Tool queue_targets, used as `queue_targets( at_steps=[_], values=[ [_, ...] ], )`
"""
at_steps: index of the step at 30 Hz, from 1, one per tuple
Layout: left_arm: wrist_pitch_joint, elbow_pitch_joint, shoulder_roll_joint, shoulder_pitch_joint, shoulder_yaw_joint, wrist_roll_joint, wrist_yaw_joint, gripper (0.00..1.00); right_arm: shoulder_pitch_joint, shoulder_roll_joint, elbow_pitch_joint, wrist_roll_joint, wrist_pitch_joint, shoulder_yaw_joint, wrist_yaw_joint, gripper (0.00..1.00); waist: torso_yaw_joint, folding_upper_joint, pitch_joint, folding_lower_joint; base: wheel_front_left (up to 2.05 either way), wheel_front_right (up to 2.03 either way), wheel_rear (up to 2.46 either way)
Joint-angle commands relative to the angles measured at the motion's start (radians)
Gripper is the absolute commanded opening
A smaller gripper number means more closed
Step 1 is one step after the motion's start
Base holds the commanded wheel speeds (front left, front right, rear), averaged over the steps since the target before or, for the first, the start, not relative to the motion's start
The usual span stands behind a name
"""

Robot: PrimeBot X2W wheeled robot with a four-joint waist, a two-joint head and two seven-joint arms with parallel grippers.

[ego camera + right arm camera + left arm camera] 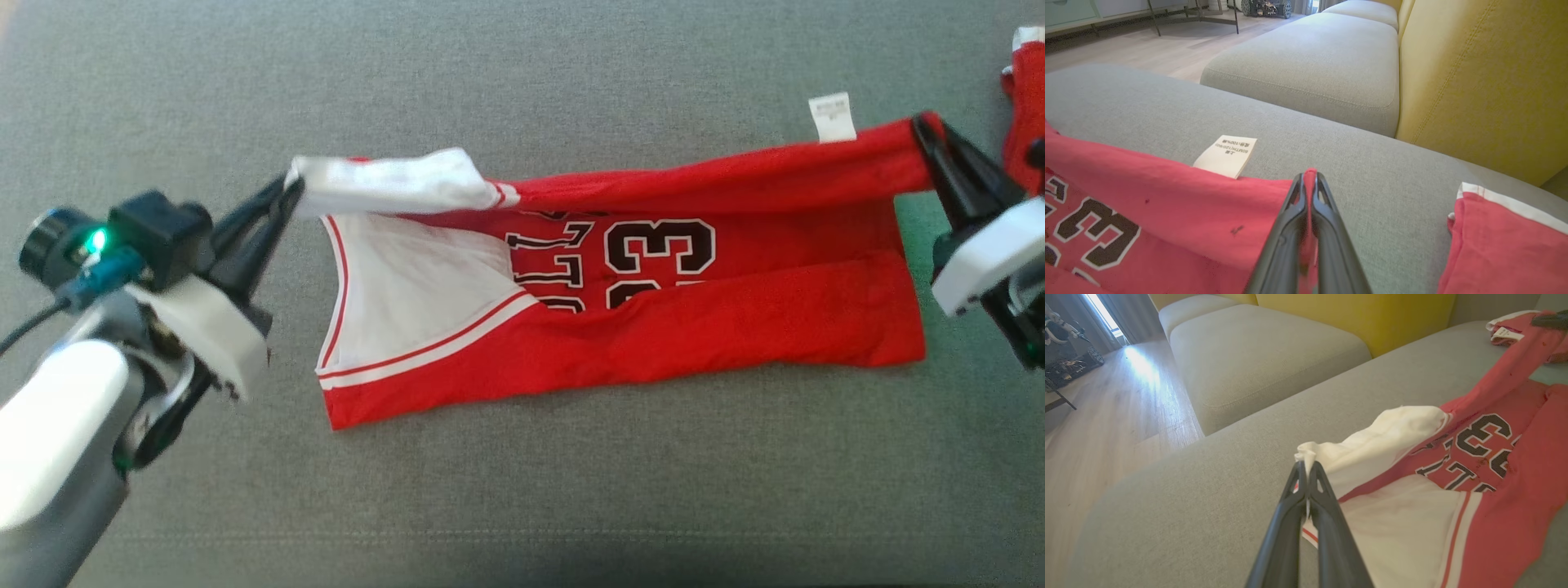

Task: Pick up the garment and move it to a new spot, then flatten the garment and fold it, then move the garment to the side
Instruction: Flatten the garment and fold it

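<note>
Surface: I am looking down on a grey sofa cushion (522, 73), which carries everything I am working with.
Room: past it I see a yellow backrest (1486, 81), a second grey cushion (1261, 355) and a pale wood floor (1106, 416).
Task item: a red garment (735, 327) with white sleeves and a black 23 lies across the middle of the sofa cushion, running left to right in my head view. A red fold along its near side covers the lower part of the print.
Left side: my left pincer (290, 189) is closed on the white end of the garment's far edge. In the left wrist view the fingers press together with white cloth pinched at their tips.
Right side: my right pincer (922, 126) is closed on the red corner at the other end. In the right wrist view red cloth sits squeezed between the fingers.
Far edge: raised off the cushion and drawn into a taut band between the two grips, while the body of the garment lies flat.
Tag: a white care label (832, 118) sticks out from the lifted red edge, near the right pincer.
Other cloth: a second red piece with white trim (1024, 114) lies beyond the right pincer, apart from the garment.
</note>
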Motion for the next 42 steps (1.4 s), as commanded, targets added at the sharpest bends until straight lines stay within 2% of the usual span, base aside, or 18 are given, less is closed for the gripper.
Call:
queue_targets(
  at_steps=[1, 14, 23, 24, 25, 27, 34, 39, 42],
  values=[
    [0.014, -0.041, 0.067, -0.012, 0.040, -0.010, -0.008, 0.00, 0.035, -0.052, -0.024, 0.025, -0.009, 0.020, -0.001, 0.00, 0.001, -0.0001, -0.006, 0.0000, 0.00, 0.00, 0.00],
    [0.118, -0.114, 0.131, 0.091, -0.032, -0.078, -0.071, 0.00, 0.062, -0.168, -0.132, 0.149, 0.072, 0.189, -0.001, 0.00, -0.004, -0.0001, -0.034, 0.0000, 0.00, 0.00, 0.00],
    [0.134, -0.106, 0.131, 0.114, -0.065, -0.078, -0.075, 0.00, 0.078, -0.242, -0.226, 0.244, 0.152, 0.295, -0.001, 0.00, -0.013, -0.0001, -0.055, 0.0000, 0.00, 0.00, 0.00],
    [0.137, -0.102, 0.130, 0.118, -0.067, -0.082, -0.075, 0.00, 0.080, -0.249, -0.235, 0.253, 0.166, 0.306, -0.001, 0.36, -0.014, -0.0001, -0.058, 0.0000, 0.00, 0.00, 0.00],
    [0.143, -0.097, 0.128, 0.124, -0.069, -0.092, -0.074, 0.16, 0.085, -0.254, -0.241, 0.274, 0.182, 0.313, -0.001, 1.00, -0.015, -0.0001, -0.062, 0.0000, 0.00, 0.00, 0.00],
    [0.160, -0.093, 0.125, 0.136, -0.072, -0.116, -0.075, 1.00, 0.087, -0.268, -0.261, 0.305, 0.206, 0.325, -0.001, 1.00, -0.017, -0.0001, -0.067, 0.0000, 0.00, 0.00, 0.00],
    [0.153, -0.105, 0.137, 0.149, -0.054, -0.132, -0.047, 1.00, 0.073, -0.304, -0.266, 0.335, 0.203, 0.317, -0.001, 1.00, -0.019, -0.0001, -0.091, 0.0000, 0.00, 0.00, 0.00],
    [0.072, -0.119, 0.127, 0.144, 0.005, -0.126, 0.020, 1.00, 0.064, -0.304, -0.214, 0.352, 0.143, 0.245, -0.001, 1.00, -0.015, -0.0001, -0.113, 0.0000, 0.00, 0.00, 0.00],
    [0.001, -0.117, 0.103, 0.142, 0.054, -0.125, 0.082, 1.00, 0.066, -0.282, -0.172, 0.359, 0.084, 0.182, -0.001, 1.00, -0.015, -0.0001, -0.131, 0.0000, 0.00, 0.00, 0.00]
  ],
)
